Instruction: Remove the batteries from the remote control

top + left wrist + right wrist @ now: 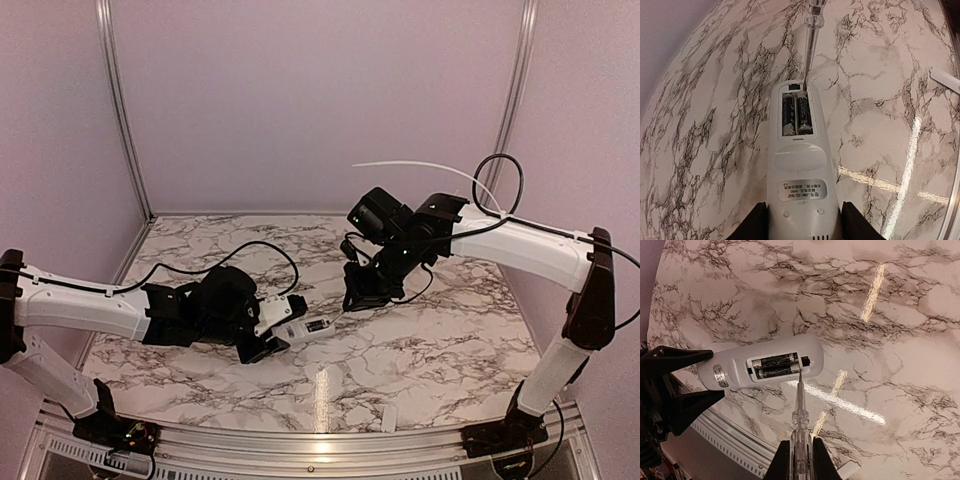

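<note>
The white remote control (800, 175) (730, 372) (308, 328) lies back-up just above the marble table. Its compartment is open, with two dark batteries (796, 116) (776, 365) side by side inside. My left gripper (802, 222) (262, 340) is shut on the remote's lower end, one black finger on each side. My right gripper (801, 460) (358, 298) is shut on a clear-handled screwdriver (799, 405) (811, 40). The screwdriver's thin metal tip rests at the compartment's end, against the end of one battery.
A small flat white plastic piece (849, 470) (945, 79) (390, 420) lies near the table's front edge. The aluminium front rail (725, 435) runs below the remote in the right wrist view. Purple walls close the back and both sides.
</note>
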Controlling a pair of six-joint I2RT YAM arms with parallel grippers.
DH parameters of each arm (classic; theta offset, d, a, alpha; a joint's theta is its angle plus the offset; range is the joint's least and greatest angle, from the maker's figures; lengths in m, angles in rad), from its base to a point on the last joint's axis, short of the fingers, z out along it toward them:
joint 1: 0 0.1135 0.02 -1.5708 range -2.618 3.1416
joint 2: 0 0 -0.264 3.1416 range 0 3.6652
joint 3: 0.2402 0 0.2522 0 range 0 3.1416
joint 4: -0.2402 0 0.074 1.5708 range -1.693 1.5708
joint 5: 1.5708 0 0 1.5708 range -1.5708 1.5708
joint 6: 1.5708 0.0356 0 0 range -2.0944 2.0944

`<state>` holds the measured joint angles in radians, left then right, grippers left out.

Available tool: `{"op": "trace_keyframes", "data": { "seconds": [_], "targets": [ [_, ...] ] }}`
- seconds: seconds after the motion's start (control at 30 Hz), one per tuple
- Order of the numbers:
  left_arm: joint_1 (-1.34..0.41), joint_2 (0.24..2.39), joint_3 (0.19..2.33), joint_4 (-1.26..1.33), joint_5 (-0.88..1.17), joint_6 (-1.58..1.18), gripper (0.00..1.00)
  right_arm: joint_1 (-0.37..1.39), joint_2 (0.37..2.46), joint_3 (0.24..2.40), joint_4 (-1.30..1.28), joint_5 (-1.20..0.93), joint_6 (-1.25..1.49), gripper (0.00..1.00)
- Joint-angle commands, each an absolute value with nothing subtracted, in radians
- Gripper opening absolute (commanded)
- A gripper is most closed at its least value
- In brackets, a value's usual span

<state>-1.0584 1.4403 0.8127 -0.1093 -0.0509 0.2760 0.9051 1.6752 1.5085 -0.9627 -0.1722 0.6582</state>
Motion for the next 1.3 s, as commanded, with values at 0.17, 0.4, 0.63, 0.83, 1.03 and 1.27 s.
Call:
{"op": "trace_keyframes", "data": {
  "seconds": [0.17,0.4,0.63,0.83,1.03,1.27],
  "targets": [
    [-1.063,1.421,0.789,-0.048,-0.021,0.287,0.00,0.911,1.644,1.501,-0.924,-0.175,0.679,0.00],
    [-1.063,1.423,0.753,-0.013,-0.007,0.268,0.00,0.911,1.626,1.439,-0.872,-0.224,0.677,0.00],
    [-1.063,1.440,0.735,0.043,-0.003,0.243,0.00,0.911,1.623,1.385,-0.844,-0.257,0.668,0.00],
    [-1.063,1.465,0.715,0.074,0.025,0.233,0.00,0.911,1.629,1.379,-0.868,-0.235,0.664,0.00],
    [-1.063,1.485,0.647,0.144,0.085,0.197,0.00,0.911,1.625,1.404,-0.932,-0.192,0.660,0.00],
    [-1.063,1.532,0.603,0.206,0.115,0.168,0.00,0.911,1.640,1.405,-0.948,-0.195,0.656,0.00]
  ]
}}
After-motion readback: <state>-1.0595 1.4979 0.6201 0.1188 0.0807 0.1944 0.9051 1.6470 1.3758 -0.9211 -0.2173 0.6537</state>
